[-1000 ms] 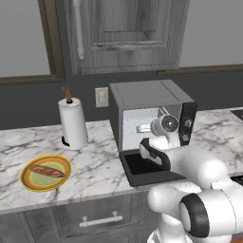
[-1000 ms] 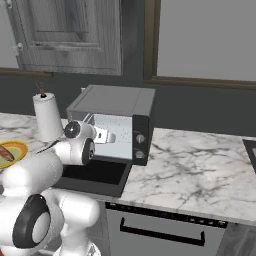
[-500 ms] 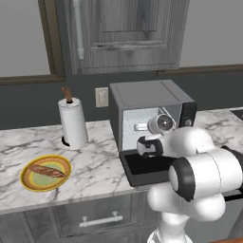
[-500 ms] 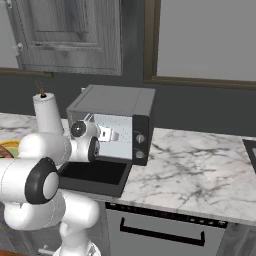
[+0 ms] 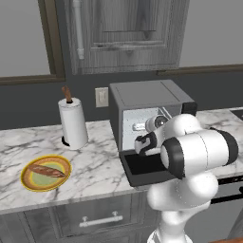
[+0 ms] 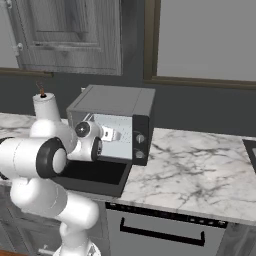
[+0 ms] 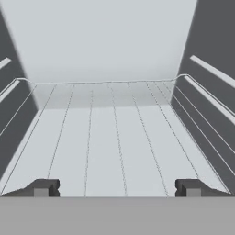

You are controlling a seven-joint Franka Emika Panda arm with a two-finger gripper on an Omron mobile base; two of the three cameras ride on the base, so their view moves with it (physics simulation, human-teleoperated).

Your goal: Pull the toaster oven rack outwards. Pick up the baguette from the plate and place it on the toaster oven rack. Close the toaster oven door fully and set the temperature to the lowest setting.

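The toaster oven [image 5: 147, 114] is a boxy dark grey unit with a pale interior, standing on the marble worktop [image 5: 95, 163] against the dark wall. Its toaster oven door [image 5: 144, 168] lies folded down flat in front, dark inside. Two small round knobs [image 6: 139, 146] sit on its side panel; no lettering is legible.

In the hand view, the toaster oven rack [image 7: 114, 133], a thin silvery wire grid, spans the cavity floor. The pincer [image 7: 117, 188] stands wide, fingertips [image 7: 43, 187] just above the rack's near edge, holding nothing.

The baguette [image 5: 46, 170], slim and brown, lies on the yellow-orange plate [image 5: 28, 182], well left of the oven, near a paper towel roll [image 5: 72, 122].
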